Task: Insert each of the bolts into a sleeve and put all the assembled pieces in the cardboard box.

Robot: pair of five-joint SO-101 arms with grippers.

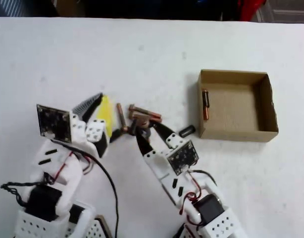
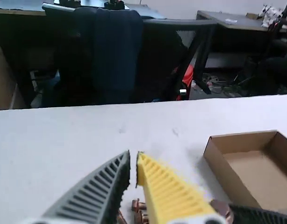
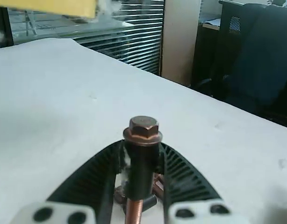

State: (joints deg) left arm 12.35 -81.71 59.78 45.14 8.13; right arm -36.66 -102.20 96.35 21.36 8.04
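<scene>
Bolt (image 3: pixel 143 132) in sleeve (image 3: pixel 139 169) is being clamped by right tool (image 1: pixel 143 127), mid-bench; left tool (image 2: pixel 133 157) is being held clenched on nothing. Risk: bolt being slid out if tipped head-down toward cardboard box (image 1: pixel 236 135).

The brown cardboard box (image 1: pixel 236 134) sits at three o'clock from the loose copper bolts (image 1: pixel 146 114); a short black sleeve (image 1: pixel 186 131) lies between them, a sleeved bolt (image 1: pixel 205 105) inside the box.
</scene>
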